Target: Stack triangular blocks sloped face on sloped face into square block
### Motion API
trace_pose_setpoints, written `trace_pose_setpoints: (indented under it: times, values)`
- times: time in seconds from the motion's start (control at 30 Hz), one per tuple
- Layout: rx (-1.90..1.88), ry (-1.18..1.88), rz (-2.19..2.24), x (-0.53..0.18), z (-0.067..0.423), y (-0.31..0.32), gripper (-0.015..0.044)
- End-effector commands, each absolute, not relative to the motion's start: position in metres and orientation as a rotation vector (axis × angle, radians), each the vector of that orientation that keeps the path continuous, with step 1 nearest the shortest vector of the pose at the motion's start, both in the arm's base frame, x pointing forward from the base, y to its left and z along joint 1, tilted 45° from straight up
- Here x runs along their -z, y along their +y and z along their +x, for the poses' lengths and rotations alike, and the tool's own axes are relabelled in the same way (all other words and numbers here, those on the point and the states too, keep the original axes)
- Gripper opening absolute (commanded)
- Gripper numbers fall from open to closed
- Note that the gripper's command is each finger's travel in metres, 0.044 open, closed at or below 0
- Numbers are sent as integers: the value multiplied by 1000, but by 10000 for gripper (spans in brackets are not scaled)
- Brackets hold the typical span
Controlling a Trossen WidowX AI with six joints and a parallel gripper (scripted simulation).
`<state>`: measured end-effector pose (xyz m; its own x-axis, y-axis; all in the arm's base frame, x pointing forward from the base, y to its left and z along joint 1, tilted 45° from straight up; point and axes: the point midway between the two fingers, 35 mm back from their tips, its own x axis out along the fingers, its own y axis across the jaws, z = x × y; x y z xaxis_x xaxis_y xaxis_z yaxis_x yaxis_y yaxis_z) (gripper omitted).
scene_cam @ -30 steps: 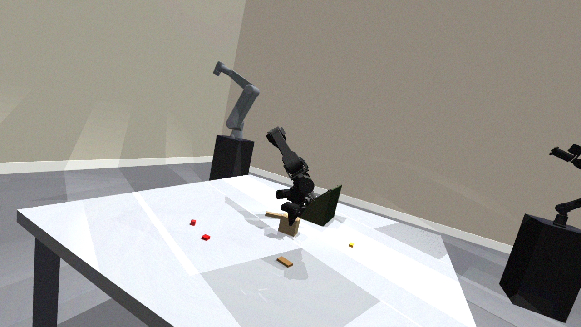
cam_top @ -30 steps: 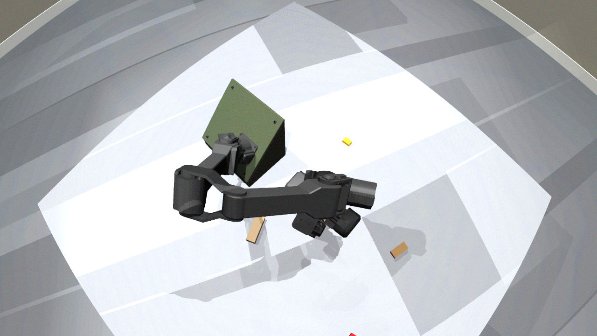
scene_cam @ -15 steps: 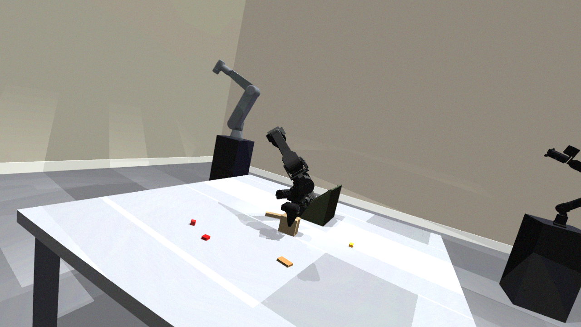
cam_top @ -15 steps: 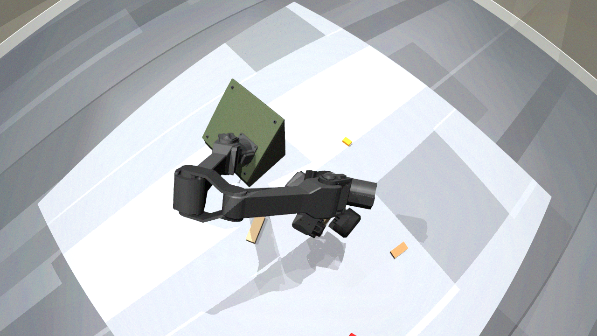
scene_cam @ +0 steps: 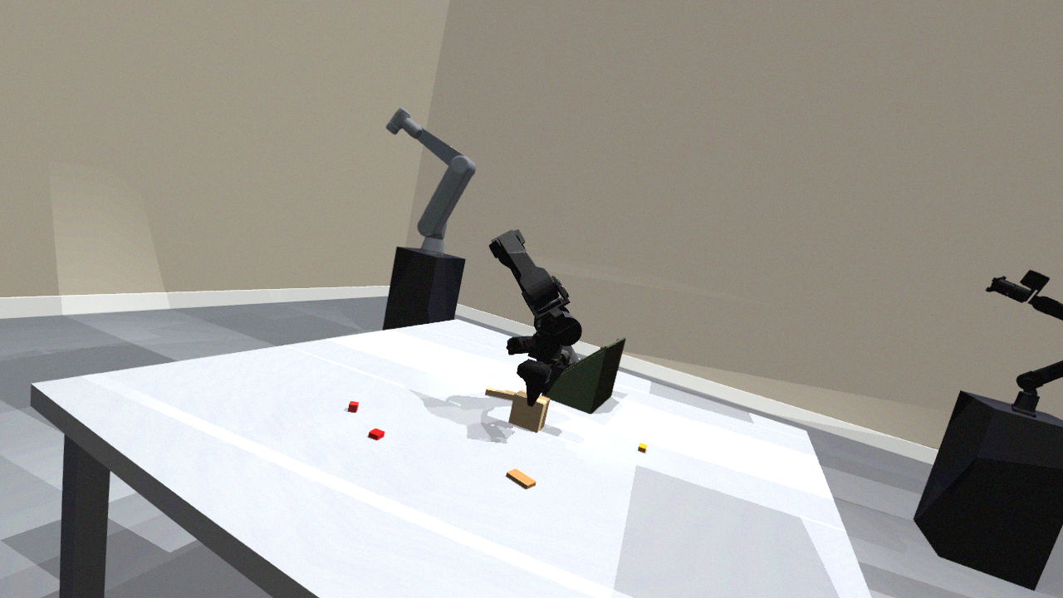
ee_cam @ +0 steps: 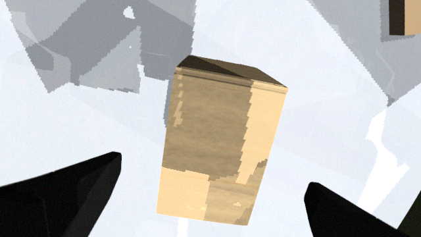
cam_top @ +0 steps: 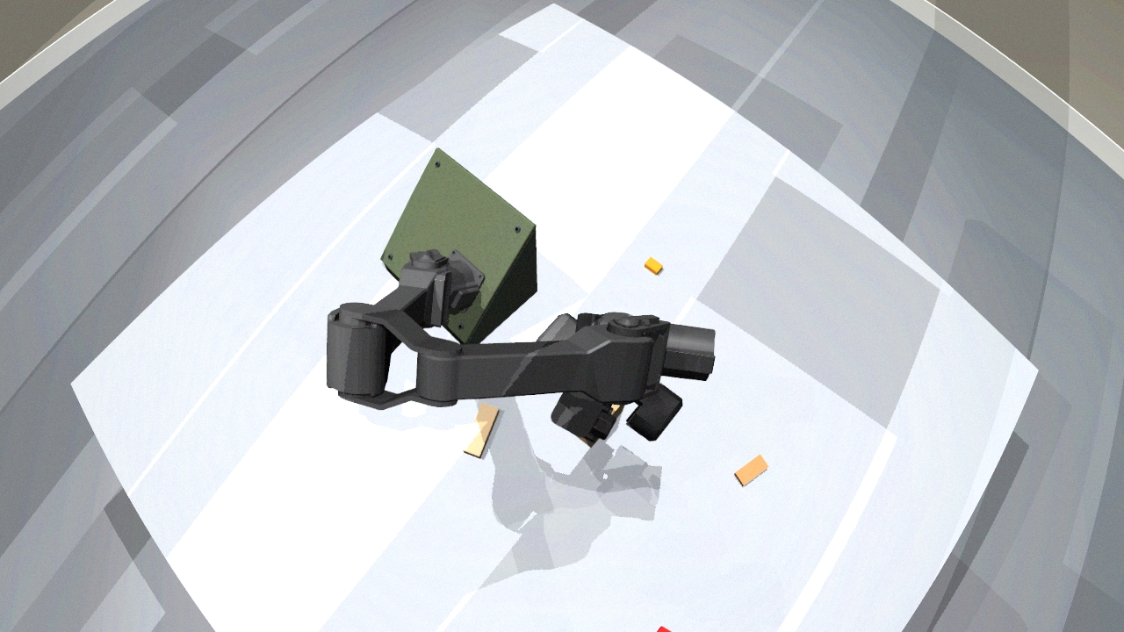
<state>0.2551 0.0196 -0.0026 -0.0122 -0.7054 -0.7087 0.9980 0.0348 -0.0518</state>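
— How are the wooden blocks seen?
— They are stacked as one square block [ee_cam: 217, 141] on the desk [scene_cam: 222, 416], a diagonal seam shown on its end.

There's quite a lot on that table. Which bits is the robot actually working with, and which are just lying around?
Part of the job:
- wooden square block, two triangular halves joined
- gripper, open above it, holding nothing

Just lying about:
- flat tan slab
- orange piece
- yellow cube
- two red bits
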Motion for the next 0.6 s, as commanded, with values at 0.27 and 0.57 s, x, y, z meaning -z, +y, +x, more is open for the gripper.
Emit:
trace_pose_setpoints:
  times: [0.27,0.57]
  values:
    - [1451,657,586,-59,255,81,440]
    - [1439,658,585,-54,257,77,440]
